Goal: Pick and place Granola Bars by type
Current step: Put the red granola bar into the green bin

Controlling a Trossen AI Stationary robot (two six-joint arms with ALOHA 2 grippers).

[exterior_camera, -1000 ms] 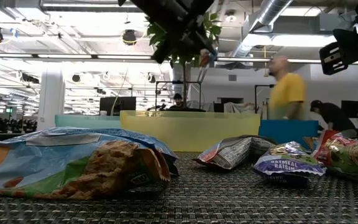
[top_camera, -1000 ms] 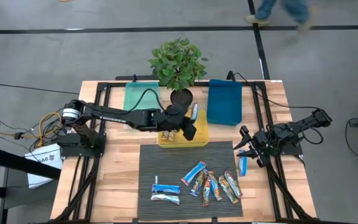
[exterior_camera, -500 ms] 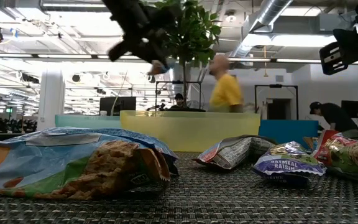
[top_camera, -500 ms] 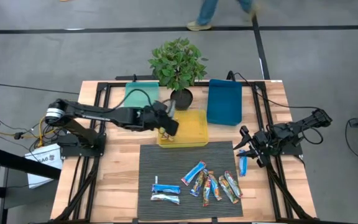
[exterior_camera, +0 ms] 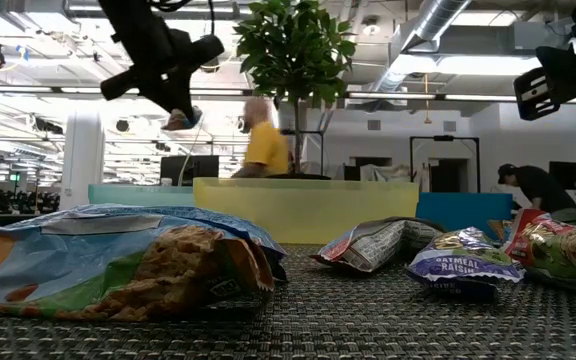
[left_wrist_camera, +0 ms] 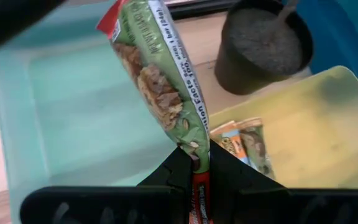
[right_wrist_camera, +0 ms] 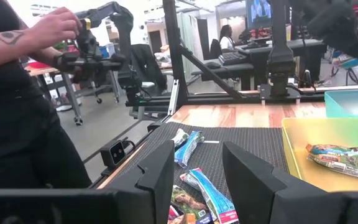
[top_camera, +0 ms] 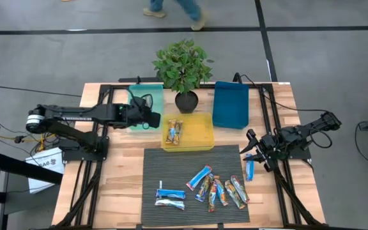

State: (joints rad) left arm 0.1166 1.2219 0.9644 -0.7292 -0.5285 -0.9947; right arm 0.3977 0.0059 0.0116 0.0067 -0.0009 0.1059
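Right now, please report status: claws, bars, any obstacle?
Left claw shut on green-wrapped bar, above teal bin. Right claw waits open at table's right edge. Yellow bin holds bars. Nothing in the way.

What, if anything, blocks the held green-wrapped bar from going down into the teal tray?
Nothing visible. The left pincer holds the granola bar over the teal tray, whose floor beneath looks bare.
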